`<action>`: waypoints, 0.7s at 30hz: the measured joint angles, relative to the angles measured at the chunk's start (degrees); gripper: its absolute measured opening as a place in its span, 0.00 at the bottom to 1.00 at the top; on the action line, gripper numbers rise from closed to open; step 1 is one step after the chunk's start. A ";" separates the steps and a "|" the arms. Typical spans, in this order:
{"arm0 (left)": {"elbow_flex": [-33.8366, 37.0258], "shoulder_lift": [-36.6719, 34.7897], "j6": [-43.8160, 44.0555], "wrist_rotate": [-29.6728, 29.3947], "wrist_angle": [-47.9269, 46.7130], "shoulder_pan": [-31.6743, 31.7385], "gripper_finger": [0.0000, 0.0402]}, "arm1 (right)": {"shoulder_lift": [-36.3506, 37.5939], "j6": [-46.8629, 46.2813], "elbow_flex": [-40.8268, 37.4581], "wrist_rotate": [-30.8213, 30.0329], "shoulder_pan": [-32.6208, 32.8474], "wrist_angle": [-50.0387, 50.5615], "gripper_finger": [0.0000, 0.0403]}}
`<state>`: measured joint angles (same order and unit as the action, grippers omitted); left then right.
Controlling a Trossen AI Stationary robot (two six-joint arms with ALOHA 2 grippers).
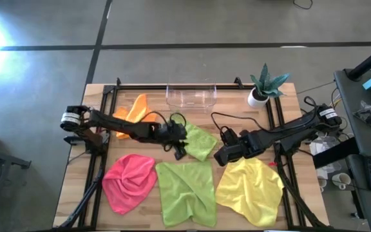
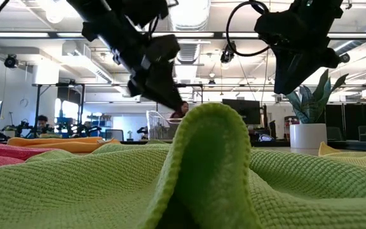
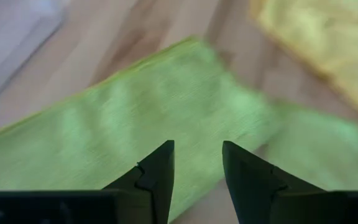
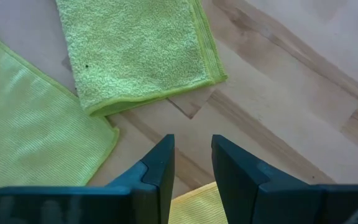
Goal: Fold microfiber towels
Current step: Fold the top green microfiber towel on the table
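A wooden bench stands on a grey concrete floor, with a clear plastic bin and a small potted plant along its far edge. Taking the folded lime green towel at the middle of the bench as landmark: the left hand hovers at its near-left corner, fingers slightly apart with nothing between them, and the wrist view shows that green cloth lying just beyond the fingertips. The right hand hangs just to the landmark's right, above bare wood, its fingers also parted a little and empty; the folded towel's hemmed edge lies ahead of it. A second, spread lime green towel lies on the near side of the landmark, a crumpled pink towel to its near left, a yellow towel to its near right, and an orange towel to its far left, partly covered by the left arm. In the low view a raised fold of green cloth fills the foreground and hides most of the bench top; the left wrist view is smeared, so cloth texture is hard to read.
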<state>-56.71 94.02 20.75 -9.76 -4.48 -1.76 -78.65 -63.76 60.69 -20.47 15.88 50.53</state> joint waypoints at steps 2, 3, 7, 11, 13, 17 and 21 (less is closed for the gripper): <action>0.00 1.17 0.02 0.02 3.43 -1.42 0.30 | 0.00 0.78 -0.02 0.09 0.00 -0.29 0.24; 0.00 1.95 0.04 0.00 5.86 -2.01 0.30 | 0.00 1.20 -0.02 0.09 0.00 -0.36 0.24; -0.01 6.12 0.53 -0.83 14.19 -3.71 0.30 | 0.01 2.95 -0.02 0.01 0.00 -0.79 0.24; -1.18 10.40 1.60 -2.69 17.32 -4.35 0.30 | 0.00 4.86 -0.02 -0.02 0.00 -1.54 0.24; -2.52 12.27 1.41 -2.69 17.62 -4.37 0.30 | 0.00 5.72 -0.02 -0.02 0.09 -1.58 0.24; -4.82 16.14 1.18 -2.73 17.34 -4.37 0.30 | -0.11 7.04 -0.02 -0.07 0.09 -1.71 0.24; -6.56 19.34 1.44 -2.61 16.40 -4.45 0.30 | -0.11 7.55 -0.04 -0.09 0.09 -1.91 0.24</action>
<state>-63.27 113.36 22.20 -12.37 11.92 -6.21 -78.76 -56.21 60.65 -20.55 15.97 48.62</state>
